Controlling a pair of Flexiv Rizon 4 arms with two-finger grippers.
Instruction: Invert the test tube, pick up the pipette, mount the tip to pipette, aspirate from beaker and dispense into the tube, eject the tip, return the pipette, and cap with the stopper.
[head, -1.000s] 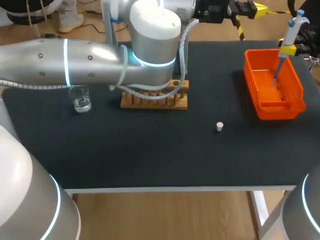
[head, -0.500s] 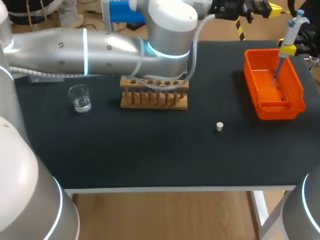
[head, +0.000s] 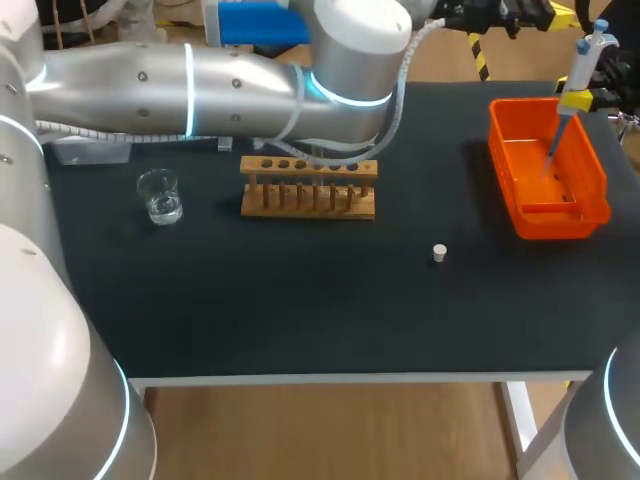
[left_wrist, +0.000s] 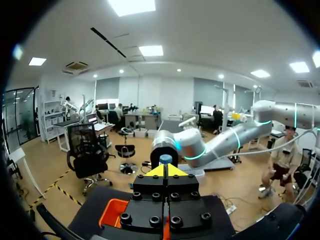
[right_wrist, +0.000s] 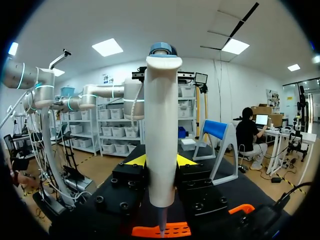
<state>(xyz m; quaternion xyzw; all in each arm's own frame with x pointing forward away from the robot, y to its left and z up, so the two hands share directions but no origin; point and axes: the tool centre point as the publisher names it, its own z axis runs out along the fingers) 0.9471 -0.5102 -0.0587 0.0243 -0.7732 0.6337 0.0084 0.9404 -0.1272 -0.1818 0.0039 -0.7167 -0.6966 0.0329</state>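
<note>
Right gripper (right_wrist: 161, 161) clamps pipette (right_wrist: 161, 125) over orange bin (head: 560, 218), table's 2 o'clock; left gripper (left_wrist: 165, 171), 1 o'clock, fingers pressed together

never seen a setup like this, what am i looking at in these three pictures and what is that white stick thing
Two robot arms work at a black table. One picture looks down from above; the two round ones come from cameras on each arm's wrist. On the table: a glass beaker, a wooden tube rack, a small white stopper and an orange basket. The right gripper holds a pipette, the white stick, over the basket. The left gripper is shut, empty.
</note>
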